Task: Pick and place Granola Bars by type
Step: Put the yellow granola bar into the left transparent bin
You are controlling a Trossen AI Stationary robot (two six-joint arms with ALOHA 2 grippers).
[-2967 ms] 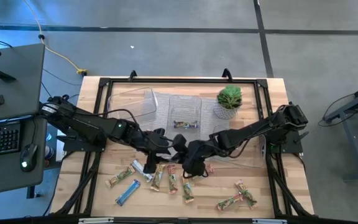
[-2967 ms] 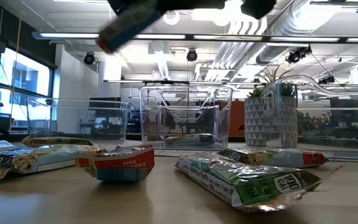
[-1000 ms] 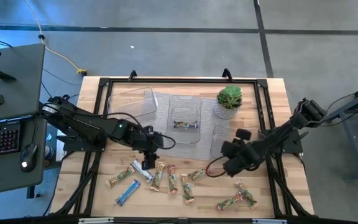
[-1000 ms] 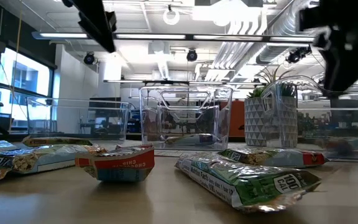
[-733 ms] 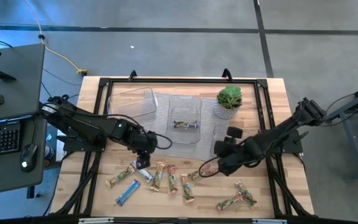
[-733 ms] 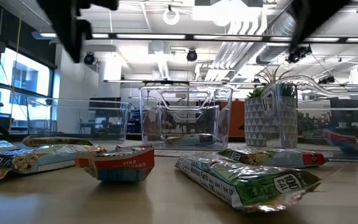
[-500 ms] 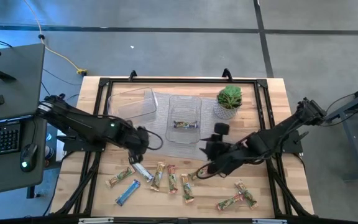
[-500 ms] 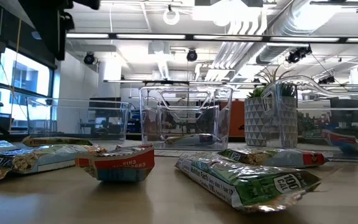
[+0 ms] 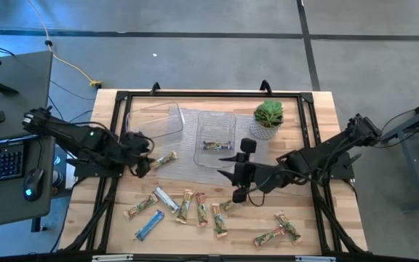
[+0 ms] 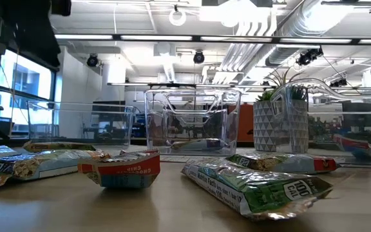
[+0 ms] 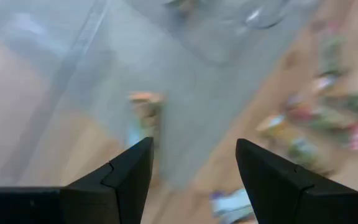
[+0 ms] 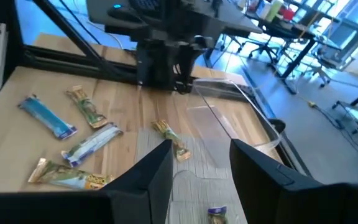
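Granola Bars, high view: most lie scattered on the wooden tabletop (image 9: 326, 109) toward 6 o'clock, among them a blue bar (image 9: 148, 225) at about 7 o'clock, a silver bar (image 9: 167, 200) beside it and a pair of green bars (image 9: 276, 232) at about 5 o'clock; one tan bar (image 9: 165, 159) lies apart toward 9 o'clock, just off the left pincer; one more bar sits inside the middle clear tray (image 9: 217, 124)
Left pincer, high view: left pincer (image 9: 141, 164) well above the 9 o'clock side of the tabletop, close to the tan bar, holding nothing
Right pincer, high view: right pincer (image 9: 238, 177) over the centre of the tabletop, near the middle tray, empty
Other things, high view: a second clear tray (image 9: 153, 116) at about 11 o'clock, a potted plant (image 9: 268, 118) at about 1 o'clock
Low view: wrapped bars lie across the near tabletop, a green one (image 10: 256, 185) nearest; clear trays and the plant stand behind
Left wrist view: fingers (image 11: 119, 180) spread apart with nothing between them; the tan bar lies blurred beyond
Right wrist view: fingers (image 12: 148, 180) parted, nothing gripped; blue, silver and tan bars lie on the wood beyond, with the left arm farther off
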